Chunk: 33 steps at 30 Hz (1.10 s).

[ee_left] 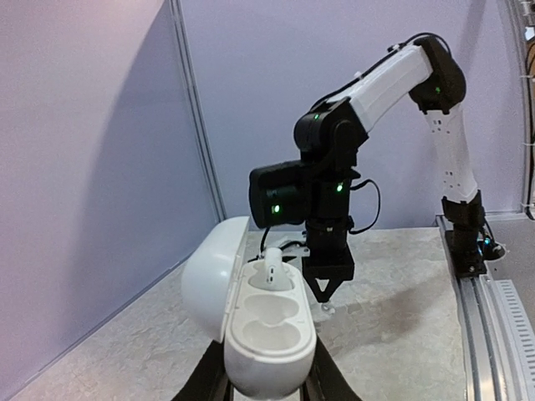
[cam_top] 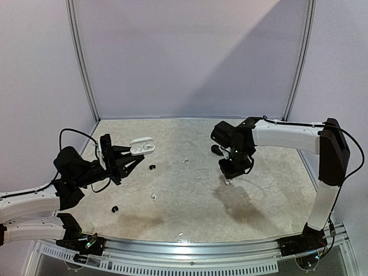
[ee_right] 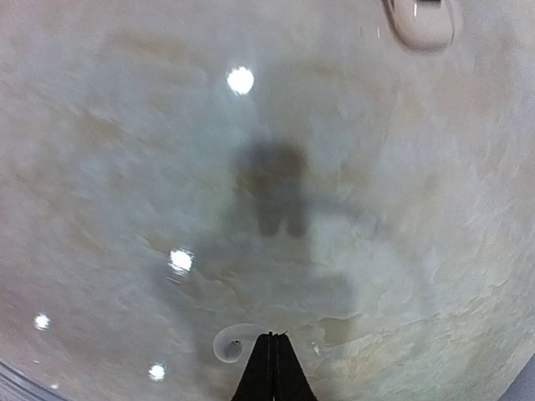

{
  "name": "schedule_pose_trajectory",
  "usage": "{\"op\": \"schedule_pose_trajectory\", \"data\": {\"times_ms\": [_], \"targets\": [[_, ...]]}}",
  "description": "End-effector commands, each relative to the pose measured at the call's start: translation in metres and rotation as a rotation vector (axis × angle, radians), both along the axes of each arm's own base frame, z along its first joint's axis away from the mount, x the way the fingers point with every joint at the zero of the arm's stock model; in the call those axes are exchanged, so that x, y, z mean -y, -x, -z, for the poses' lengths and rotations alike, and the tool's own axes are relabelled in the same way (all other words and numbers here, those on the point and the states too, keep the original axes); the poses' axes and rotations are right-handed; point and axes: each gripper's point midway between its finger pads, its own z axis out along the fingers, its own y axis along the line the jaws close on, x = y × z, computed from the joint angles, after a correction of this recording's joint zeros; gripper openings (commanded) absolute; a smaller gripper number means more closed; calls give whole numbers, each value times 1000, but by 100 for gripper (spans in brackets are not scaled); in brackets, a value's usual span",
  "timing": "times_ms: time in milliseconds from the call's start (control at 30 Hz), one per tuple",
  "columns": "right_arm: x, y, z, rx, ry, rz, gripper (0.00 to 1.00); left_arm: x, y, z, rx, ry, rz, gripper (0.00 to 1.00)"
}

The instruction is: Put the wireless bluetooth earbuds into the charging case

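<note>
My left gripper (cam_top: 137,155) is shut on the white charging case (ee_left: 267,334) and holds it up above the table's left side. Its lid (ee_left: 209,280) stands open. One white earbud (ee_left: 272,269) sits in the far slot; the near slot is empty. My right gripper (ee_right: 272,341) points straight down at the table, right of centre, with its jaws pressed together. A white earbud (ee_right: 226,344) lies on the table below its tips; no grip on it shows. Loose on the table are white earbuds (cam_top: 185,160) (cam_top: 153,196) and black earbuds (cam_top: 152,167) (cam_top: 115,209).
The marbled beige table (cam_top: 270,190) is bounded by purple walls at the back and sides and by a metal rail (cam_top: 190,250) in front. A rounded white object (ee_right: 425,21) is cut off at the top of the right wrist view.
</note>
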Motion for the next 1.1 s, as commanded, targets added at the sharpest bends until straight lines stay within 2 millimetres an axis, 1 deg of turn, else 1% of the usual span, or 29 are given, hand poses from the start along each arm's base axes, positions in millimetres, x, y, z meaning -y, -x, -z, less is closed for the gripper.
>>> {"op": "schedule_pose_trajectory", "data": {"times_ms": [0,67,167,200,233,300,400,467,533,600,667,733,800,900,1067], "targets": [[-50,-30,-98,284,-180,-20,0,-4,-14,-11,-13,31,-76,0],[-73,-34,-137,389,-247,-42,0,-6,-20,-12,-18,41,-111,0],[-107,-31,-197,542,-333,-80,0,-9,-26,-17,-15,61,-148,0],[-117,-32,-225,613,-368,-79,0,-9,-28,-19,-17,68,-158,0],[-130,-27,-236,647,-392,-98,0,-10,-31,-21,-23,77,-169,0],[-154,-17,-278,768,-460,-129,0,-11,-37,-23,-40,91,-193,0],[-189,0,-320,879,-577,-177,0,-11,-43,-27,-62,113,-209,0],[-210,13,-339,948,-631,-211,0,-8,-45,-29,-62,118,-201,0],[-228,26,-352,1006,-669,-265,0,-7,-46,-32,-66,126,-198,0],[-246,38,-360,1056,-697,-317,0,-6,-47,-35,-67,133,-197,0],[-261,50,-365,1093,-714,-369,0,-5,-47,-38,-66,139,-194,0],[-275,56,-360,1115,-708,-420,0,-5,-47,-42,-63,145,-187,0],[-283,59,-356,1128,-703,-446,0,-5,-46,-44,-64,150,-186,0],[-289,58,-346,1128,-685,-458,0,-7,-45,-46,-63,155,-191,0],[-291,55,-331,1125,-630,-474,0,-8,-44,-46,-58,155,-192,0]]}}
